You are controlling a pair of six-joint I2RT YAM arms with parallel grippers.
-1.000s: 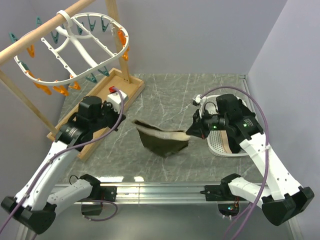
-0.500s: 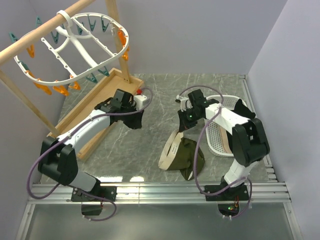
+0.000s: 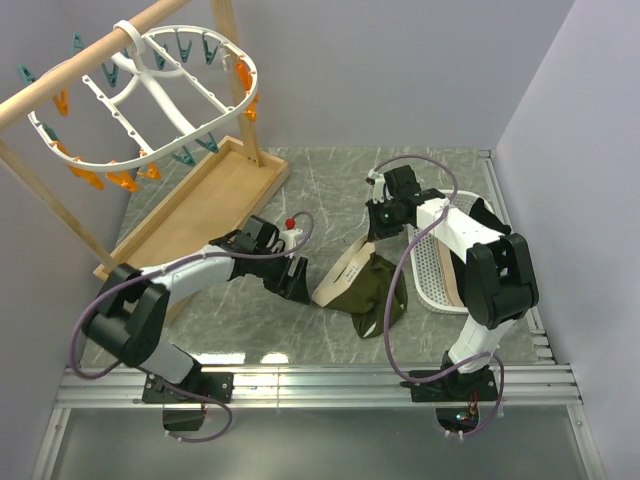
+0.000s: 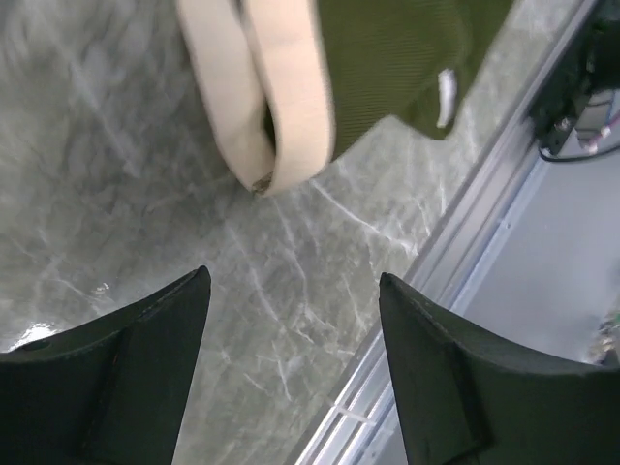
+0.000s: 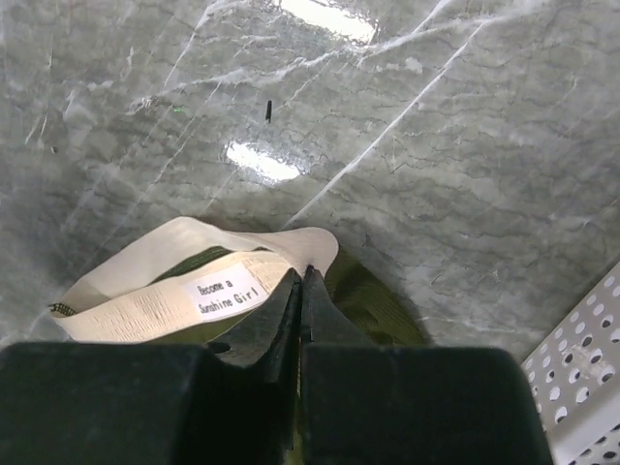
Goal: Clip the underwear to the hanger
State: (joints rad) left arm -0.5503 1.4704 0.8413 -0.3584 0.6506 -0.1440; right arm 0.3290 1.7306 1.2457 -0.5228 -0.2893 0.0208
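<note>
The underwear [image 3: 372,292] is olive green with a pale beige waistband [image 3: 338,280] and lies partly on the marble table at centre. My right gripper [image 3: 373,243] is shut on the waistband's far end; in the right wrist view the closed jaws [image 5: 306,276] pinch the beige band [image 5: 145,298] beside a printed label. My left gripper [image 3: 291,279] stands open just left of the waistband, apart from it. In the left wrist view its fingers [image 4: 145,358] frame bare table, with the underwear [image 4: 387,58] ahead. The white hanger [image 3: 150,95] hangs from the wooden pole at back left.
A wooden stand with a tray base [image 3: 200,205] occupies the left side. A white perforated basket [image 3: 432,272] holding cloth sits at the right, close behind my right arm, its corner [image 5: 581,407] in the right wrist view. A metal rail [image 3: 320,380] runs along the near edge.
My left arm swung right and down toward the underwear and its gripper opened. My right gripper stayed shut on the waistband and carried the garment, last a little toward the back.
</note>
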